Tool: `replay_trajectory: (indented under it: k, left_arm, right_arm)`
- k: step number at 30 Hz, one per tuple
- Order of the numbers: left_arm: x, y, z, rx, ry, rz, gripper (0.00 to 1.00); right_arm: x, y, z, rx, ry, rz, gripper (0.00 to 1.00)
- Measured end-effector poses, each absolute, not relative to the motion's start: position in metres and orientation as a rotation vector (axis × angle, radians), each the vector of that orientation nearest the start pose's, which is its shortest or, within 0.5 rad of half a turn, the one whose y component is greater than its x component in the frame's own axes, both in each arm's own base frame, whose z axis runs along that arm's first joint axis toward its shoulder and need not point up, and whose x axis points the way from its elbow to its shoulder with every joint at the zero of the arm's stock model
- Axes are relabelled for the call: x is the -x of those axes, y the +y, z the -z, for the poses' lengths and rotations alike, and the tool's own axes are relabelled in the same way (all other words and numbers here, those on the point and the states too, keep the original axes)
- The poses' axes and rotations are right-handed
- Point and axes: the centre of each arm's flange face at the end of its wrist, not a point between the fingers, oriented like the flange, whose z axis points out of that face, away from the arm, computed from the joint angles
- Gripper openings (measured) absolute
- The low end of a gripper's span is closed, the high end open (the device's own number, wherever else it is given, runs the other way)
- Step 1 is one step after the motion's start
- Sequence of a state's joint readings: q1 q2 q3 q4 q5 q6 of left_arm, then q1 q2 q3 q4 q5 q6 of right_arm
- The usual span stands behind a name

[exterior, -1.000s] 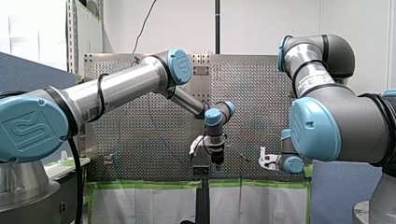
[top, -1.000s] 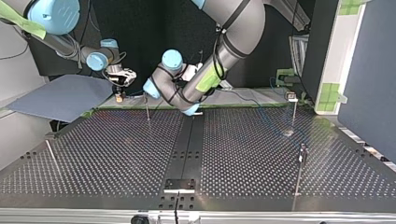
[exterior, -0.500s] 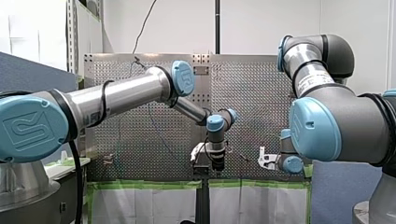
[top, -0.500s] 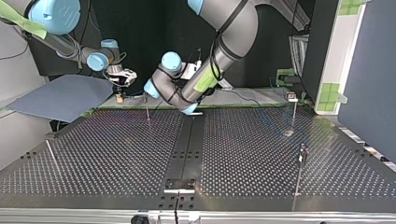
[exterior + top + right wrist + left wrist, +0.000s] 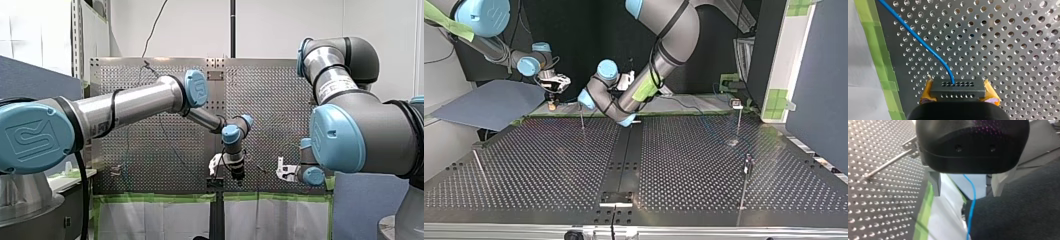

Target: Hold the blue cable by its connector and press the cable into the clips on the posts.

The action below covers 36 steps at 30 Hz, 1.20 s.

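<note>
Plainly thin blue cable (image 5: 923, 44), black connector (image 5: 957, 90)

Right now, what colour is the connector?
The connector is black; the right wrist view shows it best.

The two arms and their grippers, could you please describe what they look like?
Both arms are silver-grey tubes with light-blue joint caps. My left arm carries a black cable and an embossed logo; my right arm has a white label. My left gripper is black with metal fingers; my right gripper is black with yellow pads.
</note>
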<state>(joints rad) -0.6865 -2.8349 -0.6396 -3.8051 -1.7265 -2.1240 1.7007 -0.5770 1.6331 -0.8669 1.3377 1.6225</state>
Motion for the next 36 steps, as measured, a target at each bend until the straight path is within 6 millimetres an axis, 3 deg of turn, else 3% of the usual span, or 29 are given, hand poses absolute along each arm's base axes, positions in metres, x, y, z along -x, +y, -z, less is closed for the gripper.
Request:
replay_trajectory:
  k: [7,29,36]
  left_arm:
    - [-0.511,-0.563,-0.019,-0.094,2.533,0.319,1.0]
    - [-0.524,-0.542,0.073,-0.068,2.556,0.34,1.0]
    - [-0.53,-0.539,0.081,-0.047,2.532,0.344,1.0]
  right_arm:
    - [-0.237,-0.6,0.063,-1.597,-1.211,-1.419,0.0]
    - [-0.242,-0.599,0.063,-1.605,-1.203,-1.421,0.0]
    - [-0.242,-0.599,0.063,-1.605,-1.203,-1.422,0.0]
